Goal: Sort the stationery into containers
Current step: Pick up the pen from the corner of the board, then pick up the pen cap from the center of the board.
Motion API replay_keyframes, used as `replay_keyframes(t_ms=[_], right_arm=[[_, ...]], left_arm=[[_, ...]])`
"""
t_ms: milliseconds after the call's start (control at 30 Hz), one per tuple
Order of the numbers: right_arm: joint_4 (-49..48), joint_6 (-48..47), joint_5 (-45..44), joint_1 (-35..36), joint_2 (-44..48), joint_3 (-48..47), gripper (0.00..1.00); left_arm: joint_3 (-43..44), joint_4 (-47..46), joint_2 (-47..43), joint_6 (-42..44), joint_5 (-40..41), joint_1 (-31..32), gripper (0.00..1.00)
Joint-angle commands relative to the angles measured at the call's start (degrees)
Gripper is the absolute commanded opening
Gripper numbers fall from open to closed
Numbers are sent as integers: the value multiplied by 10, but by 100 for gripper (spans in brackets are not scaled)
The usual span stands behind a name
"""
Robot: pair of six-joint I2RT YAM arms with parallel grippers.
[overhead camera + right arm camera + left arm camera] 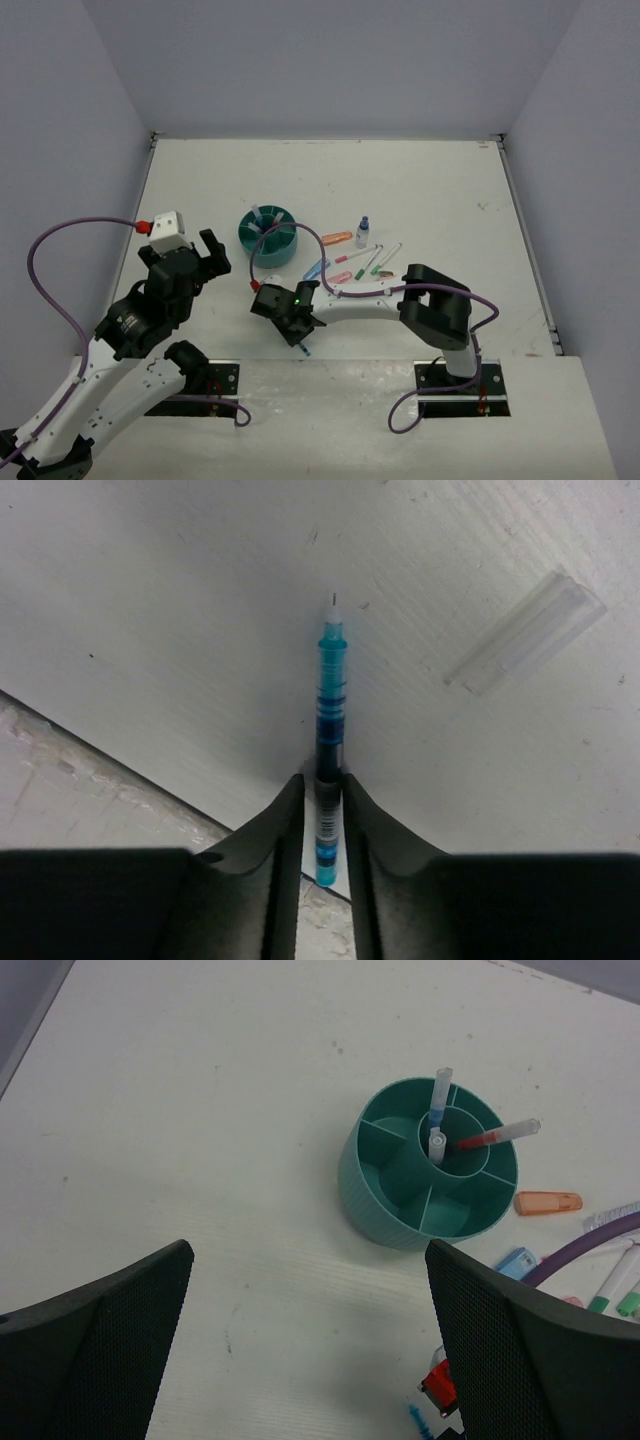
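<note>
The right tool [324, 798] pinches a blue pen [331, 690], tip pointing away over the white surface [150, 600]; a clear cap [525, 633] lies apart, to its right.
</note>
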State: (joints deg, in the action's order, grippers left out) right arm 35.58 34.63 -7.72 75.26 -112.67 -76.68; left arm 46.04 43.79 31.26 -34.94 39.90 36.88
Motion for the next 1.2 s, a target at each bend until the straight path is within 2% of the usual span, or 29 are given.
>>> replay_keyframes(t_ms=[0,133,267,400,433,500,567,633,667,800,833,933,1033,1100,1133,1167], right_arm=[[24,8,9,2,-26,-28,18],[30,7,11,2,-21,-36,1],[26,-4,13,2,35,-41,0],[24,0,-31,-20,210,16,0],[25,2,-39,-37,245,48,0],[24,6,-51,-120,349,131,0],[26,8,-60,-191,402,166,0],[24,7,-83,-230,473,205,0],[26,4,-90,-251,488,212,0],[26,-12,-86,-288,547,232,0],[26,-15,-85,-290,554,234,0],[25,-17,-74,-292,565,242,0],[25,-14,-70,-292,563,252,0],[24,-13,-70,-292,560,258,0],[24,-12,-70,-292,559,259,0],[20,-12,-68,-292,559,262,0]], left_arm=[[4,-13,3,4,7,-1,100],[4,-12,3,1,12,-1,100],[8,-11,4,-4,14,-2,100],[30,-14,20,-11,-36,-2,100],[31,-30,23,-12,-69,-2,100],[14,-66,45,-24,-127,-2,100],[-13,-114,87,-39,-189,-1,100],[-34,-164,132,-80,-224,18,100],[-49,-178,164,-105,-222,51,100],[-45,-198,255,-188,-91,183,100],[-38,-191,277,-208,-78,199,100],[-15,-158,352,-267,-66,209,100],[4,-139,418,-292,-71,211,95],[13,-137,457,-298,-87,211,86],[18,-137,471,-298,-88,212,85],[27,-136,484,-297,-98,211,78]])
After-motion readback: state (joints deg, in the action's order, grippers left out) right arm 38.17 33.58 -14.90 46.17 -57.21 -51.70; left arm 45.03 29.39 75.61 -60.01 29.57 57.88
